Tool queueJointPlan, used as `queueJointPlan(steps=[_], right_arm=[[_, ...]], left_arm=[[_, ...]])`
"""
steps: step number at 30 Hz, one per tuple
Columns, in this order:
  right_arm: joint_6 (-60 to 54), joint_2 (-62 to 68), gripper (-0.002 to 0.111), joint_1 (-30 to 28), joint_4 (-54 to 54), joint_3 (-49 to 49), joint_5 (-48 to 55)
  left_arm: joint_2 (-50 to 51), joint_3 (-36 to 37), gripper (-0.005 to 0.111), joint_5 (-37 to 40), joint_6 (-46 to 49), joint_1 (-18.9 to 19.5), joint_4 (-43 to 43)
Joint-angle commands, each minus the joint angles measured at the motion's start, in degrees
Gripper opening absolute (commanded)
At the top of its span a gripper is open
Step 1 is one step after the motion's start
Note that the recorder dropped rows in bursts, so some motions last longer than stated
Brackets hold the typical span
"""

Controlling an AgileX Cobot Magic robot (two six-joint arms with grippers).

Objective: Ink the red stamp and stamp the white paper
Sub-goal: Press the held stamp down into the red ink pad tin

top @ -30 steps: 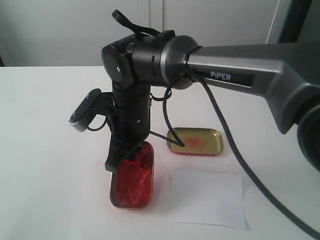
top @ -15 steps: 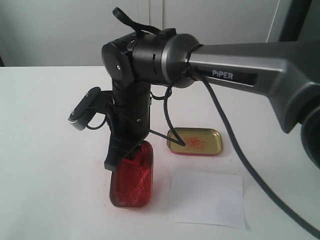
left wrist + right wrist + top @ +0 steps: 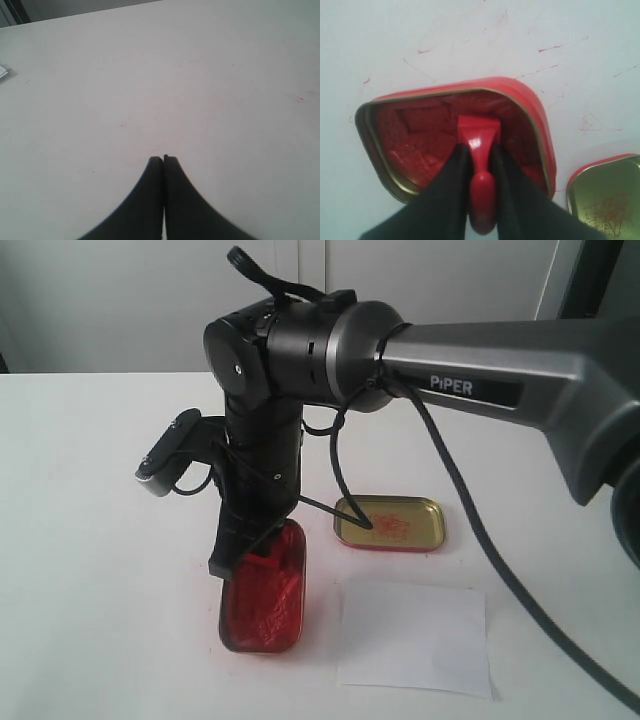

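Checking right arm pose, what have you got? (Kim)

Reaches in from the right, wrist bent straight down over the red tin [image 3: 262, 605]. Right gripper [image 3: 479, 150] clamped on the red stamp [image 3: 479, 131] handle, base down in the paste. Left gripper [image 3: 163, 161] pinched together, nothing in it, over the table [image 3: 150, 75]. (Lee)

Anything hidden? (Kim)

In the exterior view the fingers hide most of the stamp. White paper [image 3: 415, 635] lies flat just beside the tin, lid [image 3: 390, 525] behind it. (Lee)
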Motion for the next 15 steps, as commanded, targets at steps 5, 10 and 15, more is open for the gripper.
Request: queueJointPlan(steps=[5, 10, 15], right_arm=[[0.06, -0.99, 0.000, -0.25, 0.00, -0.08, -0.19], [0.06, -0.99, 0.000, -0.25, 0.00, -0.08, -0.19], [2.69, -0.99, 0.000, -0.25, 0.00, -0.08, 0.70]], left_arm=[[-0.20, 0.19, 0.000, 0.05, 0.16, 0.03, -0.15], [-0.20, 0.19, 0.000, 0.05, 0.16, 0.03, -0.15], [-0.20, 0.19, 0.000, 0.05, 0.16, 0.03, -0.15]])
